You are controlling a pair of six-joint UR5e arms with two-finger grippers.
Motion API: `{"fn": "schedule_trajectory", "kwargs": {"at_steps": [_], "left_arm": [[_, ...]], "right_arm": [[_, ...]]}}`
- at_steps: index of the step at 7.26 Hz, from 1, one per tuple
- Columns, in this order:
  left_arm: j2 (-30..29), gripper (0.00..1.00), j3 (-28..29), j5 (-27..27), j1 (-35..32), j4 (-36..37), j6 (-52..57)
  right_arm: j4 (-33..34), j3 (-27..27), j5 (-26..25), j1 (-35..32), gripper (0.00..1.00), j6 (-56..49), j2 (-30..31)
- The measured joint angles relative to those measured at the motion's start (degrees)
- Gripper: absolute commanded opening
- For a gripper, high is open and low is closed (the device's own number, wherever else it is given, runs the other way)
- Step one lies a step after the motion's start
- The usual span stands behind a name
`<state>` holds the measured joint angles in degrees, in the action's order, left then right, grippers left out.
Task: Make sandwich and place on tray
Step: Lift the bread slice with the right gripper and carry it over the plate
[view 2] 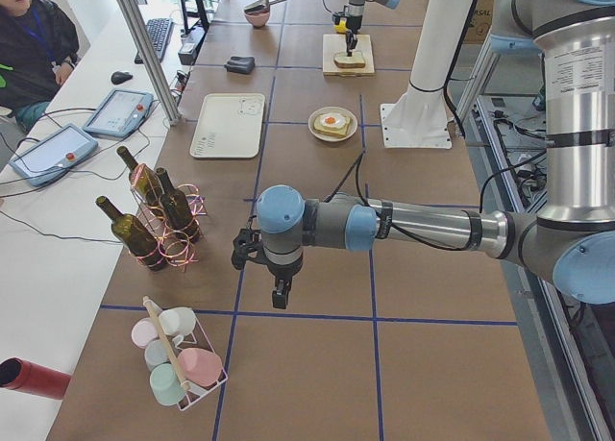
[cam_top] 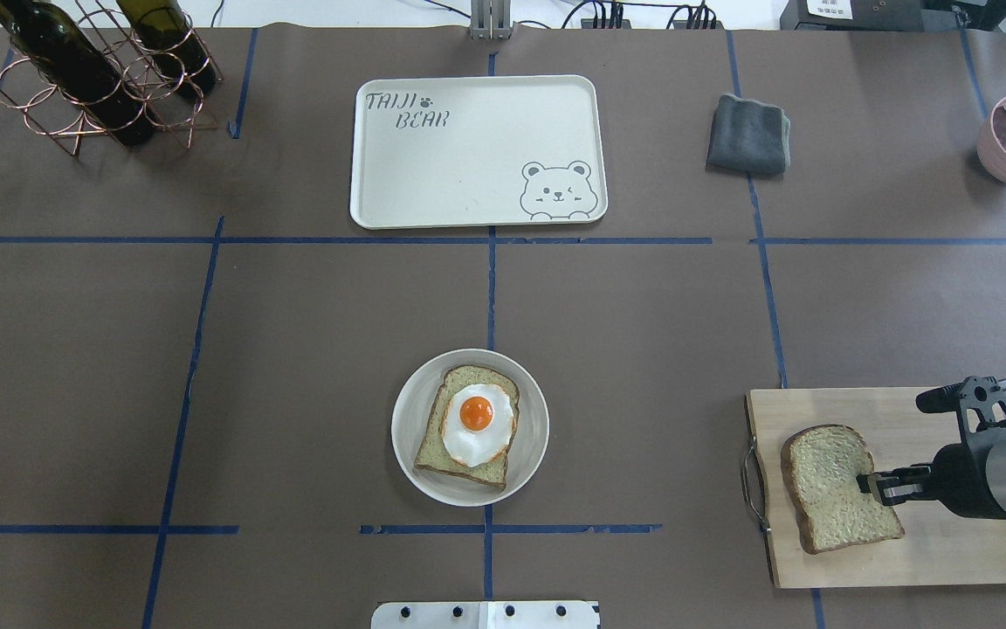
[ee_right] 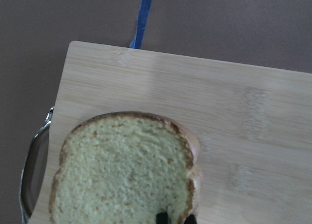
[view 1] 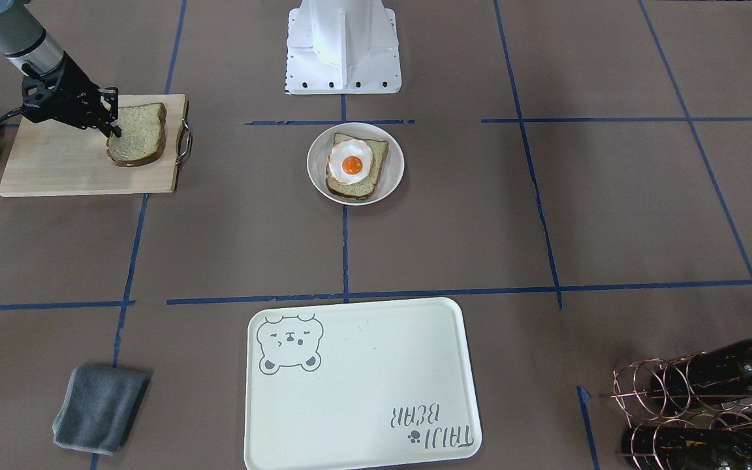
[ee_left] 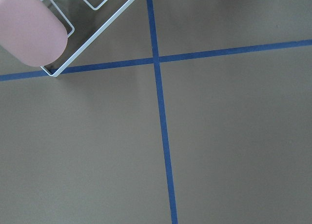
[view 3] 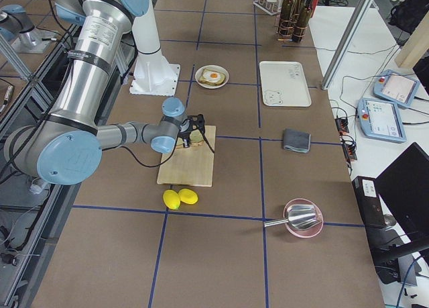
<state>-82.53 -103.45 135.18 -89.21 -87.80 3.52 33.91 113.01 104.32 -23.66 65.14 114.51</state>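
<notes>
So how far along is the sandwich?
Done: the fried egg sits on the bottom bread slice in the plate. In hand: the right gripper pinches the second bread slice by its crust on the cutting board. Still to do: topping the egg, then carrying it all onto the tray.

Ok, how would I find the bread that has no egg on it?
Find the pale wooden cutting board with a metal handle, on the robot's right. The bread slice lies flat on it, with the right gripper at its edge. The other slice, on the round white plate, carries a fried egg; this one is bare.
</notes>
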Motion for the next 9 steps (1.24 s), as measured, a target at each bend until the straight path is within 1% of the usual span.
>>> {"fn": "schedule_trajectory", "kwargs": {"at_steps": [2,5,8,9], "left_arm": [[0.00,1.00,0.00,0.00,0.00,0.00,0.00],[0.00,1.00,0.00,0.00,0.00,0.00,0.00],[-0.07,1.00,-0.07,0.00,0.00,-0.02,0.00],[-0.08,1.00,-0.08,0.00,0.00,-0.06,0.00]], "right_arm": [[-0.05,0.79,0.50,-0.30,0.00,-0.07,0.14],[-0.09,1.50,2.67,-1.48,0.00,-0.12,0.15],[-1.74,2.05,10.83,-7.46,0.00,-0.72,-0.06],[-2.41,2.21,12.52,-8.53,0.00,-0.69,-0.43]]}}
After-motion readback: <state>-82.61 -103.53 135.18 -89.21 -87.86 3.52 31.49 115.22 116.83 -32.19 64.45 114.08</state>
